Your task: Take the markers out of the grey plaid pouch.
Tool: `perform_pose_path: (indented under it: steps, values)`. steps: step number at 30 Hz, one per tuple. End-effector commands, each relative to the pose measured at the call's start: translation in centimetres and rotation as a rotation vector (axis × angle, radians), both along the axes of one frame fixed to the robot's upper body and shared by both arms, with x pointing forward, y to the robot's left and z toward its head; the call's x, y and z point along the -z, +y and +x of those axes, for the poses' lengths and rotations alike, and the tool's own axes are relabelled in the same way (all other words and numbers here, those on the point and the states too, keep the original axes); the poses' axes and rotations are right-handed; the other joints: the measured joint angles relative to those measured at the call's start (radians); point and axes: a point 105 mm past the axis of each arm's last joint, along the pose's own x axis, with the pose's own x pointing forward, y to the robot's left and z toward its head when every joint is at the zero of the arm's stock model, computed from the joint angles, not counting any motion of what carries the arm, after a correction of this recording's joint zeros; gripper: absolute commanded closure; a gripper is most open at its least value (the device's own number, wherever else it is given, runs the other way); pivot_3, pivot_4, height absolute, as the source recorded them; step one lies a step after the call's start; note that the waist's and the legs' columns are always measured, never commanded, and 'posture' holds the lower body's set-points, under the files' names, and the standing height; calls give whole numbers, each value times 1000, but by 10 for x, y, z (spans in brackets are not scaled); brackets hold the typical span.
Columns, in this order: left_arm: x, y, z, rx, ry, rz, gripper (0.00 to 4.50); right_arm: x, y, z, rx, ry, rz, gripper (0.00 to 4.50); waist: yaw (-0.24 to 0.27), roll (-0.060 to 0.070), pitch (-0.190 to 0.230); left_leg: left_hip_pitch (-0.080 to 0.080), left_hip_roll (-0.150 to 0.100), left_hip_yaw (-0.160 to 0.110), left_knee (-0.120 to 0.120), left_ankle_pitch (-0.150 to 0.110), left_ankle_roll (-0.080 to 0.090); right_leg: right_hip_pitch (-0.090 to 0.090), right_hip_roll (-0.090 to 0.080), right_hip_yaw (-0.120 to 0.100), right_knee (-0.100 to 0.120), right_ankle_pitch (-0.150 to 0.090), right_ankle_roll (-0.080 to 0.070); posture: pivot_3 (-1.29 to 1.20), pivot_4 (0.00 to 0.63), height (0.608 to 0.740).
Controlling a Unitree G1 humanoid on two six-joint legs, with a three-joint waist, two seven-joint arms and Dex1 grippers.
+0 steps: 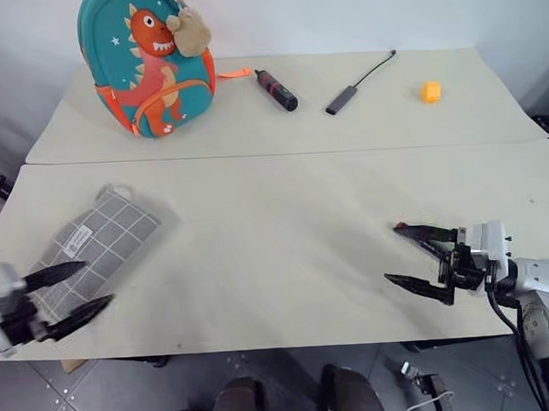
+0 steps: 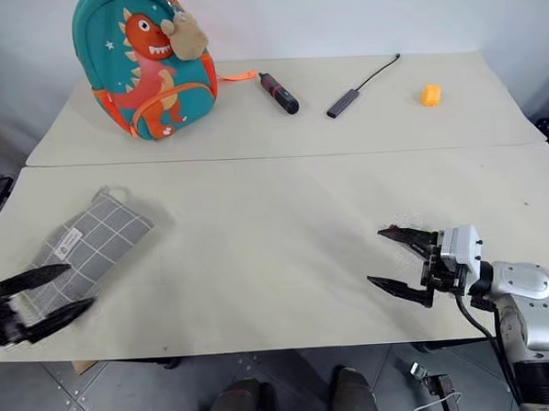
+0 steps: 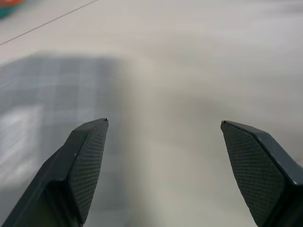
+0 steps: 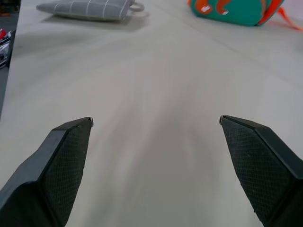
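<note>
The grey plaid pouch lies flat near the table's front left corner, its white label facing up and a small loop at its far end. A red-ended marker is partly in view behind my right gripper's upper finger. My left gripper hovers open over the pouch's near end, holding nothing. My right gripper stands open above the table at the front right, far from the pouch, pointing left. The right wrist view shows the pouch lying far across the table, beyond the open fingers.
A teal dinosaur backpack stands at the back left. Beside it lie a black-and-red cylindrical tool, a grey adapter with a black cable and a small orange object. A seam runs across the table.
</note>
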Motion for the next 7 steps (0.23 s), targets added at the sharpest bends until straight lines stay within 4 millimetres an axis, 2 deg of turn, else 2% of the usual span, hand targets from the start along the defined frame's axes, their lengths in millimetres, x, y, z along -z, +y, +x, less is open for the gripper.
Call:
perform_pose_path:
  steps: [1,4,7]
  values:
    - [12,-18,14,84,-15,55,452,-6,1,5,34,-46,2,0,-5,0,0,0,0,0,0,0,0,0,1,0,0,0,0,0,150,740]
    - [11,-20,31,77,-71,72,452,-7,-1,9,79,-70,-3,0,-11,0,0,0,1,0,0,0,-1,0,2,0,0,0,0,0,150,740]
    - [13,-15,34,68,-58,98,452,-5,-3,10,116,-90,5,0,-15,0,0,0,4,1,0,0,-1,-1,5,0,0,0,0,0,150,740]
